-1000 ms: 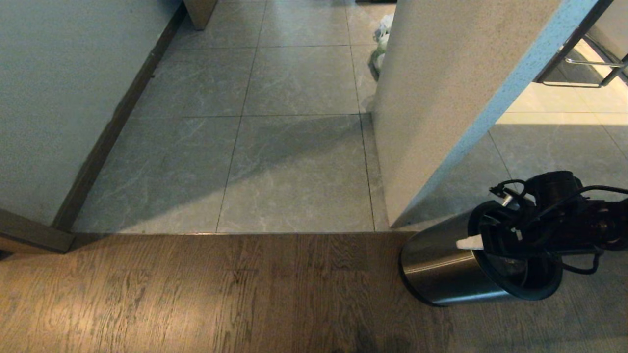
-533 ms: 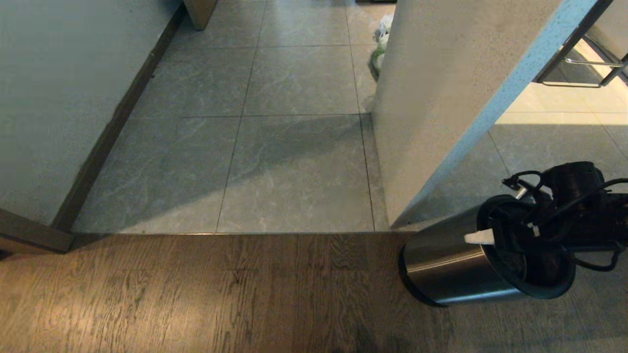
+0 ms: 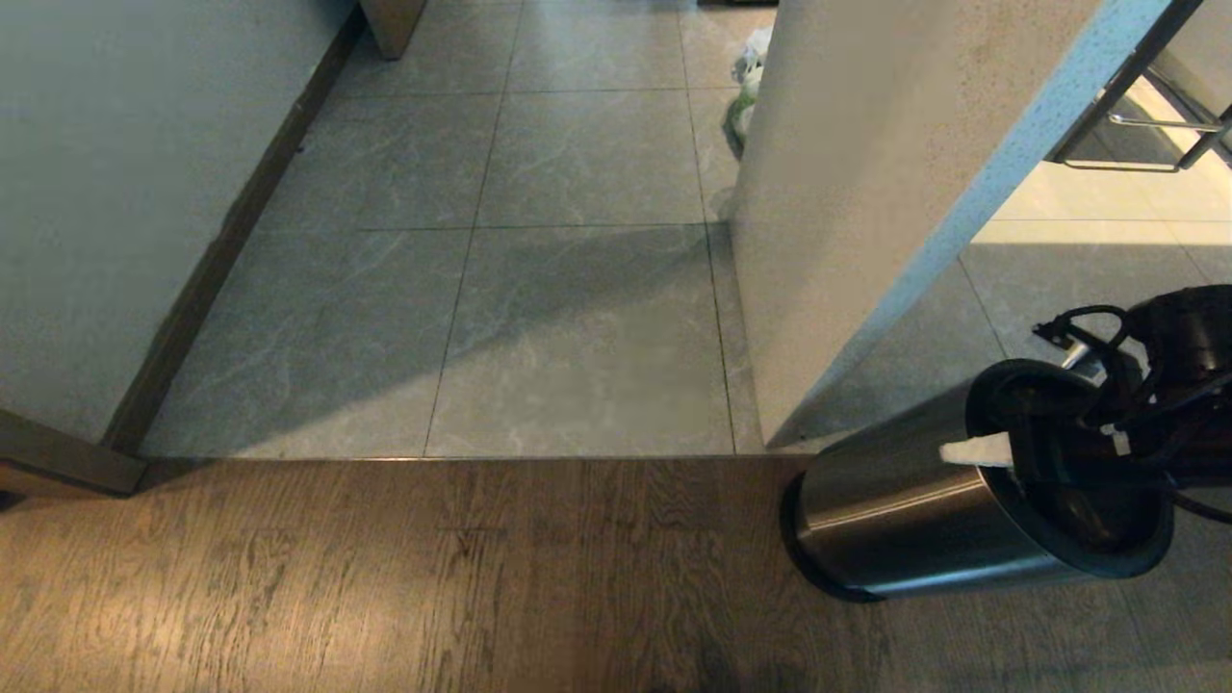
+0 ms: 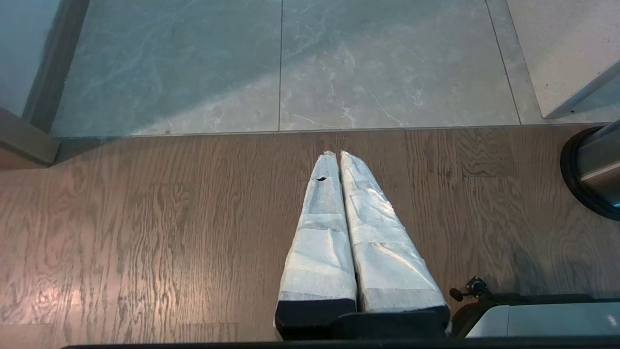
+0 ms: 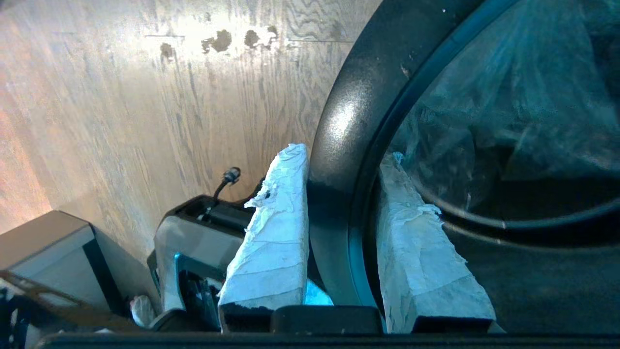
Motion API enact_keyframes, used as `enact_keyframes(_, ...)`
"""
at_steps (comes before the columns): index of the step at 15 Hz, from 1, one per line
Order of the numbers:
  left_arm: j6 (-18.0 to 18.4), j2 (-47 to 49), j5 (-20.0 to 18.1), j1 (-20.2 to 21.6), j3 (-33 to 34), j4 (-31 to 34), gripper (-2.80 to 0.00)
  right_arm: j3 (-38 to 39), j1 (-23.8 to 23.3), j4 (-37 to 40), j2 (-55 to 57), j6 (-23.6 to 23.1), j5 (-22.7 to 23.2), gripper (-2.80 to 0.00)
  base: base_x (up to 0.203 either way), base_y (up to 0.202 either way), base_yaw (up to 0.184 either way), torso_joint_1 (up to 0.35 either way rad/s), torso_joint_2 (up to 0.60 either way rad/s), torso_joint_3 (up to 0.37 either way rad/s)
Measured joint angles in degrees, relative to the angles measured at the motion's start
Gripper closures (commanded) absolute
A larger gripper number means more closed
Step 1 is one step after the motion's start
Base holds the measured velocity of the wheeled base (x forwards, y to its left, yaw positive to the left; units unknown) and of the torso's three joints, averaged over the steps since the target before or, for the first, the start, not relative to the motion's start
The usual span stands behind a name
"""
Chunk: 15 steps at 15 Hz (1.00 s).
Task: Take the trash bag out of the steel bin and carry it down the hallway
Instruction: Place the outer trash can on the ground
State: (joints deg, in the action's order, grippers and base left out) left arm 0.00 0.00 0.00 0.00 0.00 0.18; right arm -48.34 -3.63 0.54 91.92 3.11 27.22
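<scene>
One steel bin (image 3: 895,525) tips on the wooden floor (image 3: 385,577) at my right, long axis slanted, mouth leaning toward the right arm. My right end effector (image 5: 339,194) straddles its black ring (image 5: 348,121), clamped part-open, one finger outside, one inside against the trash bag (image 5: 484,111). Left end effector (image 4: 336,160) hangs clenched, empty. Beyond lies the hallway (image 3: 577,289).

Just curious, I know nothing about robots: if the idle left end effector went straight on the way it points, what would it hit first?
Probably the wood floor. The left end effector, fingers together, points forward and down over bare planks toward the tile; nothing else lies ahead, and the bin sits off to the side. Depth is hard to judge.
</scene>
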Motion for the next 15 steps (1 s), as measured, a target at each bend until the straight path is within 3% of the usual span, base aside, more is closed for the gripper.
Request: enact_keyframes(15, 0.00, 0.00, 0.00, 0.00, 0.00, -0.02, 0.00, -3.66, -1.58, 16.70, -18.90, -2.07, 0.30, 0.00, 0.000, 0.000, 0.000, 0.000, 0.00, 0.000)
